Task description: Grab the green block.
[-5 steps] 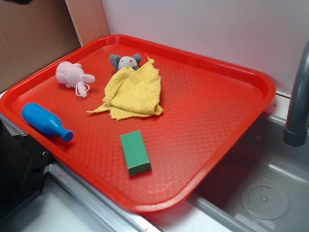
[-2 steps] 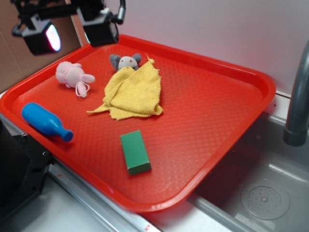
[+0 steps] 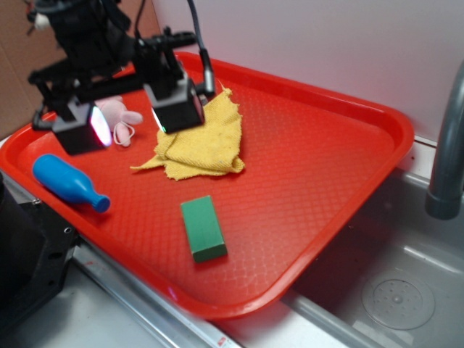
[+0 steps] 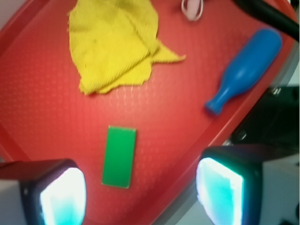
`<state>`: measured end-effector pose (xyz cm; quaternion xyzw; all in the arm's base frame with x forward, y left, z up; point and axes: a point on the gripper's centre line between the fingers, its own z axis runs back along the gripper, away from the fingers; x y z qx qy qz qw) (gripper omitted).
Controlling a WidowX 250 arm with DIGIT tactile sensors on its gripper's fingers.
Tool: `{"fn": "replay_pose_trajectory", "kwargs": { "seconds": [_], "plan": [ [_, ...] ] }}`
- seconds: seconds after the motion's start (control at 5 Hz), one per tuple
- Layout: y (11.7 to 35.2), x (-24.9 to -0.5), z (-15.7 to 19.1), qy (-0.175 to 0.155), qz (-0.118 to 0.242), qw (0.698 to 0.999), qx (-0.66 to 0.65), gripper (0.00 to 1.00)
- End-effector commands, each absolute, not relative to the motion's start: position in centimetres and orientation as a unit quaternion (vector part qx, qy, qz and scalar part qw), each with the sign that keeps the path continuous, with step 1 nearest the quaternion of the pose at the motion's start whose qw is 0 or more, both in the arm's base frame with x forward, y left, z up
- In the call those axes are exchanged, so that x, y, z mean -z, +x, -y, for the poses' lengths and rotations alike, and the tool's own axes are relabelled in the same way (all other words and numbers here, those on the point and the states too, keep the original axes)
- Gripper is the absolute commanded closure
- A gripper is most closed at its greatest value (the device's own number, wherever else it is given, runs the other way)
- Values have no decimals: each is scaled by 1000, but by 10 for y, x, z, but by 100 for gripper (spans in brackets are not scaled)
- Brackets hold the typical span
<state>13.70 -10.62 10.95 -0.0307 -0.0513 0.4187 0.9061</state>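
We saw the green block (image 3: 203, 229), a plain matte brick with darker sides, lying flat on the red tray (image 3: 319, 181) below the yellow cloth (image 3: 201, 139). Our end effector (image 3: 134, 119) hung spread, empty, well apart.

We are seeing a black arm carrying a black gripper (image 3: 130, 119) with two blocky fingers (image 3: 176, 109). Their pads are glowing, pink and pale green in the exterior view, white-cyan at the wrist. Black cables are looping above.
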Motion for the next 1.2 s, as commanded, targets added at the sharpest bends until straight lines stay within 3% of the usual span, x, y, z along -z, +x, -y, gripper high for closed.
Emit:
{"fn": "replay_pose_trajectory", "kwargs": {
  "seconds": [0.0, 0.6, 0.8, 1.0],
  "plan": [
    [145, -74, 130, -11, 77, 884, -460, 0],
    [156, -23, 134, 29, 78, 879, -470, 0],
    [158, -11, 133, 36, 78, 877, -474, 25],
    [168, -6, 126, 32, 82, 875, -476, 100]
  ]
}}
